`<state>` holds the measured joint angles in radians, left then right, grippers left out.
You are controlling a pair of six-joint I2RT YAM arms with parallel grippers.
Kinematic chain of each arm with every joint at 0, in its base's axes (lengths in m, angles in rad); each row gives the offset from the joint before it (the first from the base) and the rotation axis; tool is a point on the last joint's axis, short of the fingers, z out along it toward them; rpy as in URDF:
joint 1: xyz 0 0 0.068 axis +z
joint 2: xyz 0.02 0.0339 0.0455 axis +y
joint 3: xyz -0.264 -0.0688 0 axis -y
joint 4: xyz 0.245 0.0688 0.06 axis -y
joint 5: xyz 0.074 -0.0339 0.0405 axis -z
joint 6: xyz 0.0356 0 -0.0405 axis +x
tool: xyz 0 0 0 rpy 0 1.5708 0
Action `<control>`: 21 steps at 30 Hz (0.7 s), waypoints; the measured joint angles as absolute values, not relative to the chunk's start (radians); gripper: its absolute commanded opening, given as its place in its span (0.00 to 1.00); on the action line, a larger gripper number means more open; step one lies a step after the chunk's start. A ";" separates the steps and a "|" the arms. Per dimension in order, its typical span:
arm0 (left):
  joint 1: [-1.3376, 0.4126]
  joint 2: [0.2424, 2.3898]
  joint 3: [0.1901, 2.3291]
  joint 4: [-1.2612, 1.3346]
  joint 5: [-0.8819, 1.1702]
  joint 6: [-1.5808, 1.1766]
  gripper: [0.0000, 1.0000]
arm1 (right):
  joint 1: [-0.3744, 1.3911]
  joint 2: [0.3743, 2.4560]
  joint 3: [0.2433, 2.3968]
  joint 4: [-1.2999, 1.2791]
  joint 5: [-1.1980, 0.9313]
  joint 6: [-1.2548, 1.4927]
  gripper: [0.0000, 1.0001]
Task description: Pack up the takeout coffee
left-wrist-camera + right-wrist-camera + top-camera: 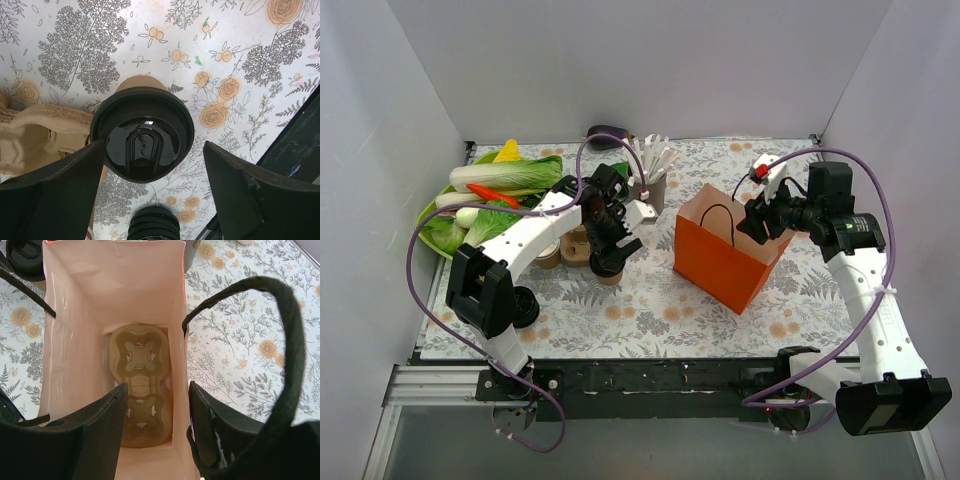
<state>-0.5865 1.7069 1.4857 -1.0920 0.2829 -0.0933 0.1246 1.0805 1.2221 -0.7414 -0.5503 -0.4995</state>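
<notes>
Now, takeout coffee (608, 268): upright on the surface (75, 30).
Left claw (154, 150): apart, flanking the lid (142, 125), not touching it.
Right claw (157, 410): apart, straddling the bag (100, 280) rim.
Risk: an off-centre squeeze may tip the cup or pop the lid.

Top camera overlooks the table (650, 300); wrist cameras peer closely onto coffee (142, 135), bag (115, 285).

We note: takeout coffee (142, 132) brown kraft, lid (120, 115) glossy black. Paper bag (715, 262) orange outside, pale pink inside; handles (280, 340) black. Counter (650, 305) white, grey ferns, orange roses. Cup-carrier tray (140, 390) tan. Cables (835, 151) purple.
</notes>
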 measured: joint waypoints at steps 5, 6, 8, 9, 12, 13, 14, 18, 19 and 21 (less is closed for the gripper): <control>-0.598 1.707 1.486 -1.100 0.257 -0.093 0.81 | 0.125 1.085 1.215 -0.737 -0.553 -0.500 0.60; -0.602 1.707 1.486 -1.102 0.247 -0.093 0.82 | 0.125 1.088 1.215 -0.737 -0.554 -0.500 0.60; -0.612 1.707 1.486 -1.104 0.231 -0.094 0.82 | 0.125 1.093 1.215 -0.738 -0.556 -0.501 0.60; -0.618 1.707 1.486 -1.105 0.223 -0.094 0.82 | 0.125 1.098 1.215 -0.738 -0.557 -0.501 0.60; -0.634 1.706 1.482 -1.106 0.197 -0.094 0.81 | 0.125 1.116 1.216 -0.743 -0.558 -0.503 0.60; -0.639 1.705 1.479 -1.106 0.187 -0.094 0.82 | 0.125 1.122 1.216 -0.745 -0.558 -0.503 0.60; -0.643 1.705 1.476 -1.106 0.178 -0.094 0.81 | 0.125 1.127 1.217 -0.749 -0.558 -0.504 0.60; -0.653 1.702 1.467 -1.098 0.148 -0.095 0.80 | 0.125 1.141 1.230 -0.759 -0.560 -0.505 0.60; -0.653 1.702 1.467 -1.098 0.141 -0.097 0.80 | 0.125 1.141 1.233 -0.760 -0.561 -0.504 0.60; -0.653 1.702 1.467 -1.099 0.129 -0.098 0.80 | 0.125 1.141 1.238 -0.760 -0.562 -0.504 0.60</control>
